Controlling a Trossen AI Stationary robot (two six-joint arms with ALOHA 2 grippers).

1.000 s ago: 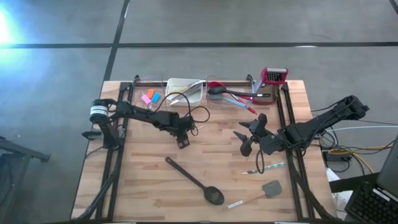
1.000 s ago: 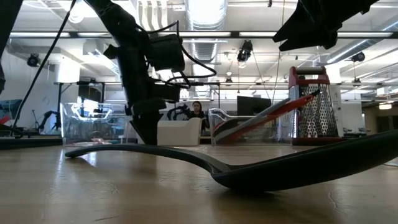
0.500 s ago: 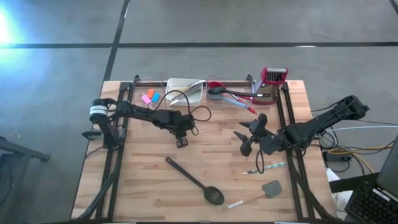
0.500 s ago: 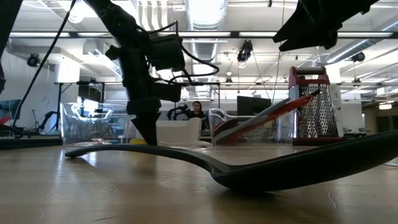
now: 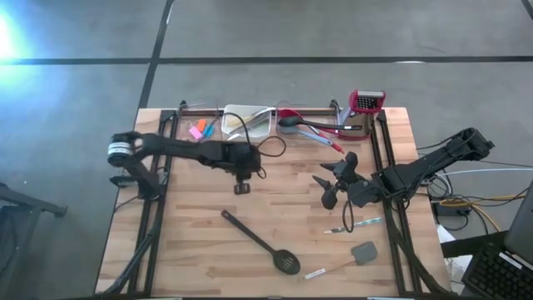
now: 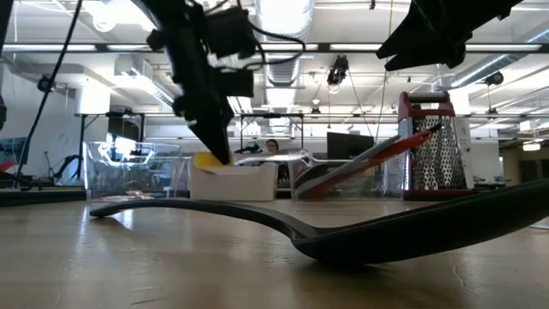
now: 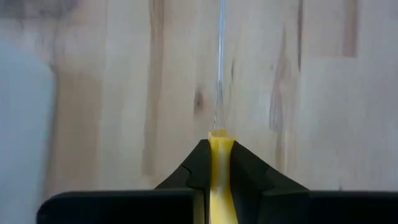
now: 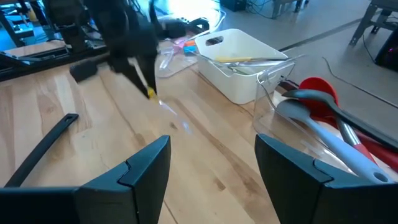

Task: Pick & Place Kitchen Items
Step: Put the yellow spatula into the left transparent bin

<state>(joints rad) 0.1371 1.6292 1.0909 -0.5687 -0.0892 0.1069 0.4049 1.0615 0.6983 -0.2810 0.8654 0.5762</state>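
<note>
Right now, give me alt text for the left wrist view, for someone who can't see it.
The left tool is shut on a thin yellow-handled utensil, seen close up between its two dark fingers. A clear, slender tip extends from the yellow part over the pale wooden table.

Bright glare (image 5: pixel 7 37) flares at the overhead picture's left edge. Ceiling lights (image 6: pixel 283 13) burn white in the low picture. The moving arm (image 8: pixel 127 46) smears; the nearby spoon (image 6: pixel 386 227) looks soft.
</note>
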